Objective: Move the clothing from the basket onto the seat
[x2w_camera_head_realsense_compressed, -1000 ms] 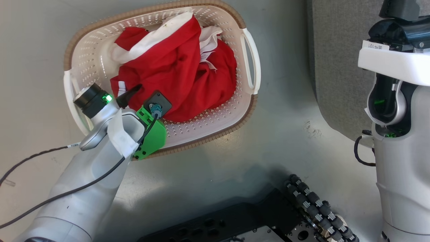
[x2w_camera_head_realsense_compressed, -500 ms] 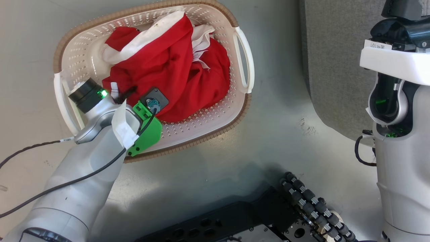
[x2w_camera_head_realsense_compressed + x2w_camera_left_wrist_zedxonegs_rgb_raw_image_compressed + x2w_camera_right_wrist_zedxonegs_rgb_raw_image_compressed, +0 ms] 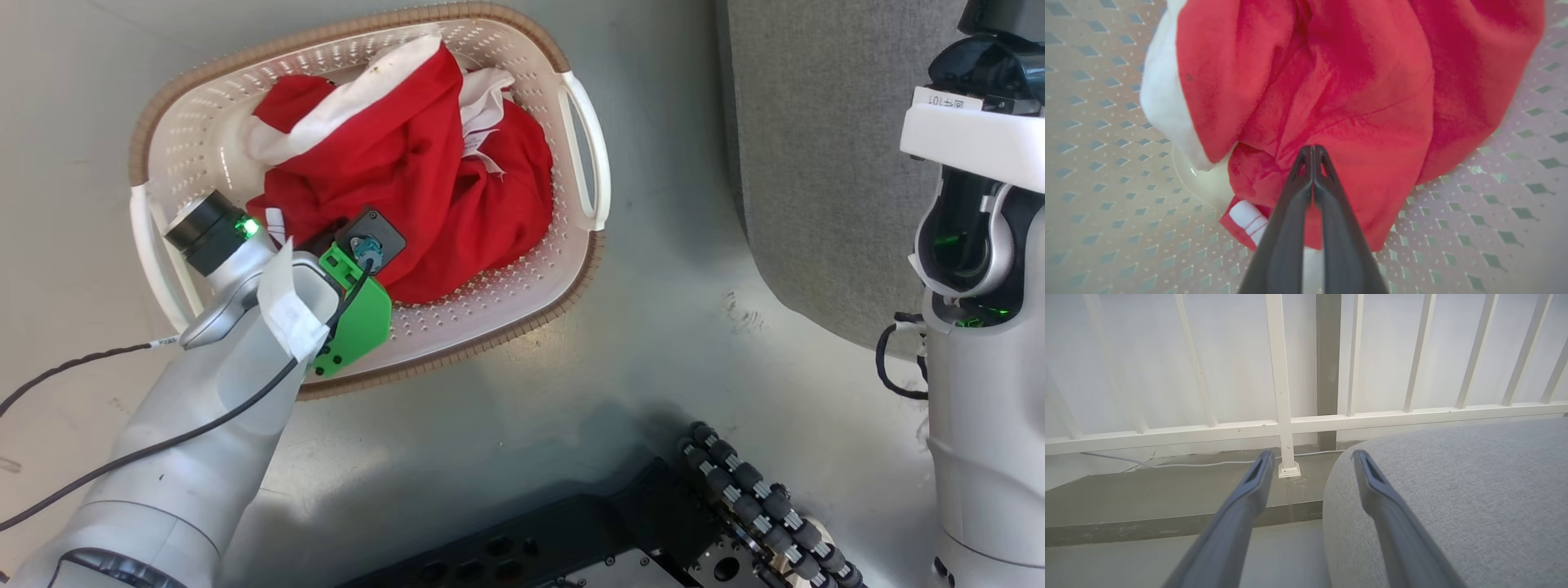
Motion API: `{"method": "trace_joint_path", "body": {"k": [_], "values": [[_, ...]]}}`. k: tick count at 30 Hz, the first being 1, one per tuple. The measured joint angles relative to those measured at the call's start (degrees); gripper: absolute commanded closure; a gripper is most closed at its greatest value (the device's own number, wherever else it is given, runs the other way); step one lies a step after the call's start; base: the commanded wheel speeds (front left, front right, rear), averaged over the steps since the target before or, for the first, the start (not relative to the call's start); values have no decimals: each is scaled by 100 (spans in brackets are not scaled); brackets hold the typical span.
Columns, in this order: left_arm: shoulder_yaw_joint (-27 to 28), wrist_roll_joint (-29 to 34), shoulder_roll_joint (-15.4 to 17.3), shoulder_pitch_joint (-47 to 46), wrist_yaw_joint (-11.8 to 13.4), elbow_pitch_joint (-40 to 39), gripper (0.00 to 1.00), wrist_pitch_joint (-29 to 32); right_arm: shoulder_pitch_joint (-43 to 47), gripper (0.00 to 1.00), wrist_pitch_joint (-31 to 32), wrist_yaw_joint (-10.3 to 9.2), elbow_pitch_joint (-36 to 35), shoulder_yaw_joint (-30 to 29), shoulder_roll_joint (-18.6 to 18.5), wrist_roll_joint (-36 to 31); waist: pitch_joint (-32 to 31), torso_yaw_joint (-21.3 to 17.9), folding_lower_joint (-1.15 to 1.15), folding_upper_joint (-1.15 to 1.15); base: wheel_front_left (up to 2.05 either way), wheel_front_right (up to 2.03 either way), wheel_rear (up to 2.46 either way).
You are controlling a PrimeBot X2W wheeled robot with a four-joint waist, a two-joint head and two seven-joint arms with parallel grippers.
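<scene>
On the glossy grey floor (image 3: 653, 351), toward 11 o'clock in the head view, the basket (image 3: 584, 155) holds the clothing (image 3: 408, 163), a red-and-white heap. The left pincer (image 3: 1312, 152) is closed tight, its tips nipping a red fold at the heap's 7 o'clock edge. The seat (image 3: 816, 163) stands at 2 o'clock, apart from the basket. The right pincer (image 3: 1312, 457) gapes wide and empty over the seat's rim. Beyond it a white railing (image 3: 1278, 375) fronts a pale wall, with a thin cable (image 3: 1208, 463) along its foot.
</scene>
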Motion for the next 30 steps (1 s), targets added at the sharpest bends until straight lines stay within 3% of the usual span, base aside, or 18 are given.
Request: {"method": "trace_joint_path", "body": {"k": [20,30], "values": [[314,-612,-168,-14,2,-448,100,-1189,32,0,0,0,269,-280,0,-321,-570,392,0,0,0,0,0],[204,-768,-185,563,2,-975,100,-1383,420,0,0,0,492,-605,-1,-571,-1111,611,0,0,0,0,0]]}}
